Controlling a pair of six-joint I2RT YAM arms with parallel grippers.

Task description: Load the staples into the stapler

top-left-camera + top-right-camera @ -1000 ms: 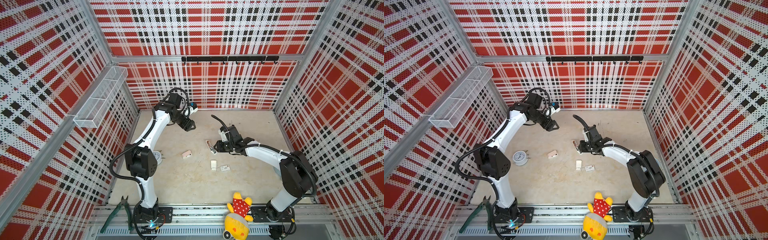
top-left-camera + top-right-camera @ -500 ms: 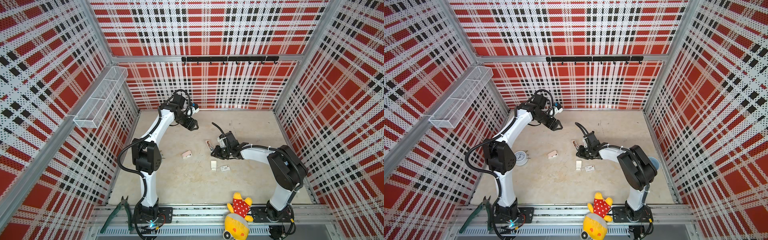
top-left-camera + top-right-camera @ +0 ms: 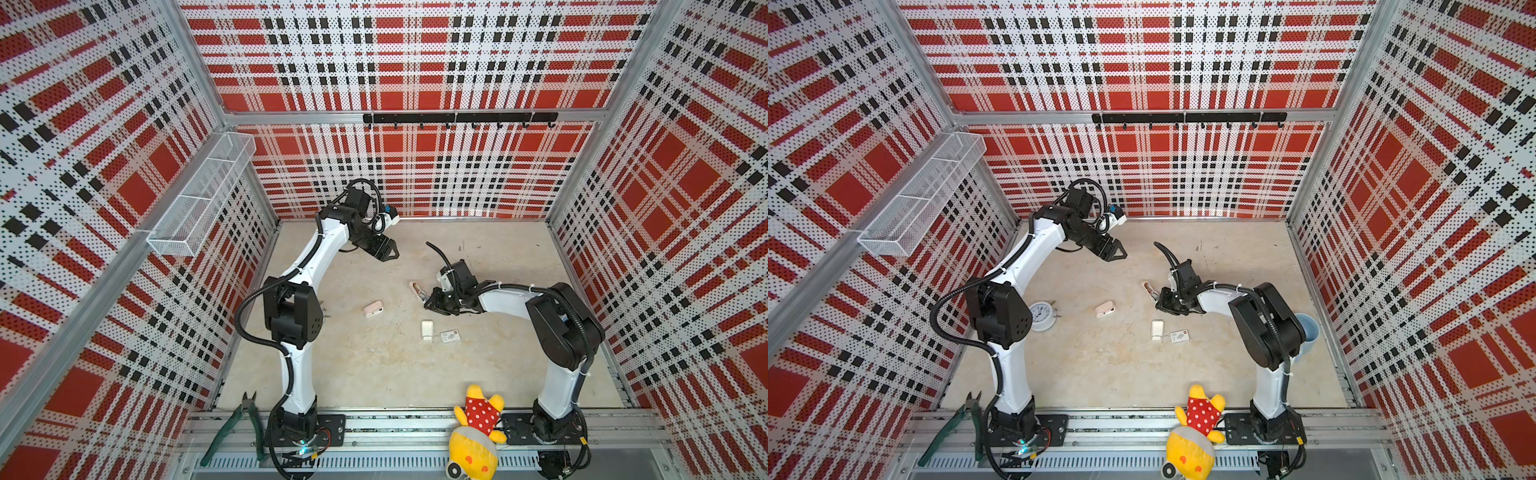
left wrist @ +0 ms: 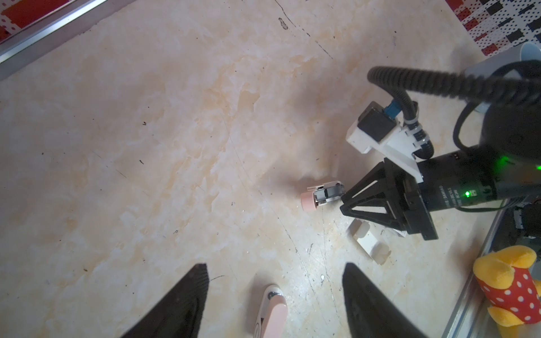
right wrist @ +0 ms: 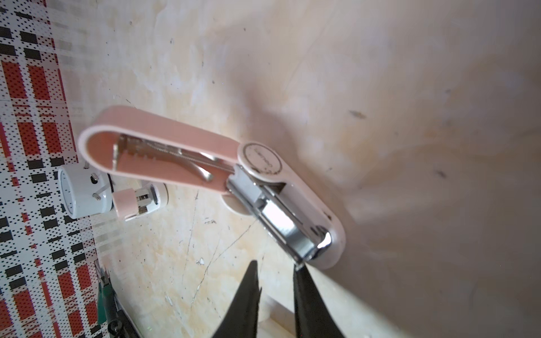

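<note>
The right jaws are hovering narrowly parted, gripping nothing that shows, with their tips right against the metal channel end of the opened pink stapler (image 5: 260,161), which is lying on the worktop (image 3: 374,365). The staples cannot be made out. The left jaws are hanging wide apart and empty.

Red plaid perforated walls (image 3: 415,62), beige floor (image 3: 374,365)

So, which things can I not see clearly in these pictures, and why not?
Staples: in the right wrist view, glare inside the open stapler hides whether any are loaded.
Second stapler: cut off by the left wrist view's edge.
Printed white card: text too small in both top views.
Blue cup: partly behind the right arm in a top view.
</note>
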